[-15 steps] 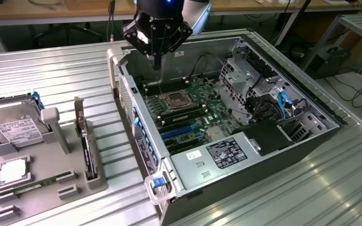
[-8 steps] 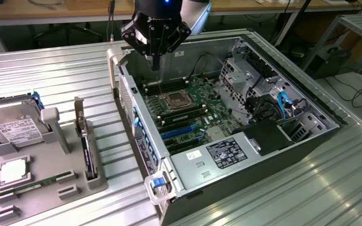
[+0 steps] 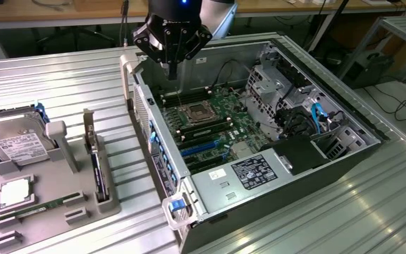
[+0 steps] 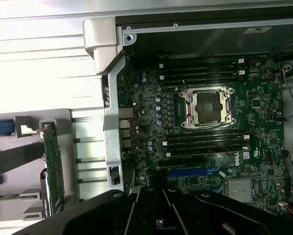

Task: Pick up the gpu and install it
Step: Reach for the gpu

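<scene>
Exterior view: my gripper (image 3: 173,71) hangs clenched, fingers pressed together with nothing in them. It sits over the back end of the open computer case (image 3: 287,209), above the motherboard (image 3: 213,124) and near the CPU socket (image 3: 196,112). The gpu (image 3: 95,164) is not picked. It stands on edge in a slot of the grey tray (image 3: 55,222) at the exterior view's left, well apart from the gripper. The same tray carries a hard drive (image 3: 16,143) and a memory stick (image 3: 37,208) standing on its edge.

Wrist view: I look straight down into the case. It shows the socket square-on with black memory slots (image 4: 205,142) on either side, plus blue slots (image 4: 195,172) and a silver heatsink (image 4: 241,188). The exterior view gives these only at a slant. The gpu shows here as a thin green edge (image 4: 53,166), upright, just outside the case wall.

Surface: ribbed metal table (image 3: 69,79). Room: wooden desk (image 3: 62,10) behind, cables on the floor (image 3: 400,103).
</scene>
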Robot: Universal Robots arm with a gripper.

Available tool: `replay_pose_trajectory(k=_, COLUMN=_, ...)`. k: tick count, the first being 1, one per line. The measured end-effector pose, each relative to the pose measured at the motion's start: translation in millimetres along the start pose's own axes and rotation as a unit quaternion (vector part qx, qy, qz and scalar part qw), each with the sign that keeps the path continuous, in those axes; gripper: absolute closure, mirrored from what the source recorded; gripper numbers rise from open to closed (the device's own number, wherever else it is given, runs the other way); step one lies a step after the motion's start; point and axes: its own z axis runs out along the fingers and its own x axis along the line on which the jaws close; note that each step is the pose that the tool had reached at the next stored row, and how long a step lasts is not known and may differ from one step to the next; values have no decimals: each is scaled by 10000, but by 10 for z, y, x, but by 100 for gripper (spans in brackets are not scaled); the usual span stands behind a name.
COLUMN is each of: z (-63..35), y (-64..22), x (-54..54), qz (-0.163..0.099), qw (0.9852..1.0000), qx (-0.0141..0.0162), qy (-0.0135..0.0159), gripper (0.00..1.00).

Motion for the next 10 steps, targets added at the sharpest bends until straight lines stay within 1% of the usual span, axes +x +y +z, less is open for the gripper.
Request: replay_pose_trajectory(k=10, z=3, y=-5, x=35, qz=0, qw=10000, qx=0, qy=0, gripper=89)
